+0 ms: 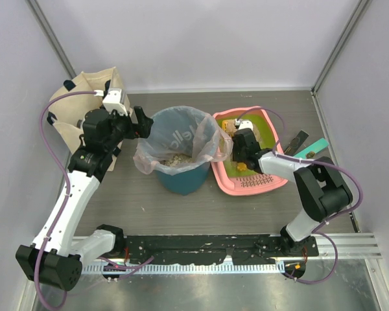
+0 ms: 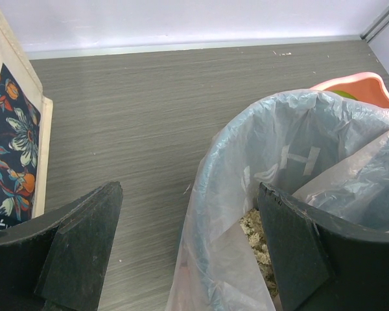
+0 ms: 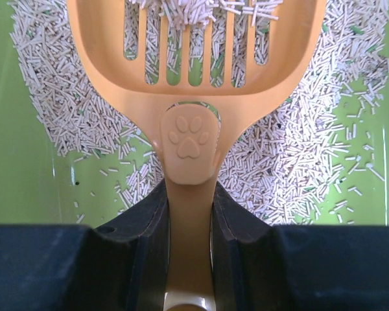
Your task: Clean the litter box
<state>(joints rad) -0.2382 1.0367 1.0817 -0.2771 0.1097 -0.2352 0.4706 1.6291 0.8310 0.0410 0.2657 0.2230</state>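
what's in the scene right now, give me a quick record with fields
litter box: pink tray, green floor
litter: pale pellets spread on that floor
teal bin: left of the litter box, lined with a clear bag, some litter inside
orange scoop: slotted, over the litter, a few pellets on it
right tool: shut on the orange scoop's handle
left tool: open, holding nothing, at the teal bin's left rim
tote bag: far left corner

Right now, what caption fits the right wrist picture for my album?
Right end effector shut on the orange scoop, poised over beige litter on the litter box's green floor.
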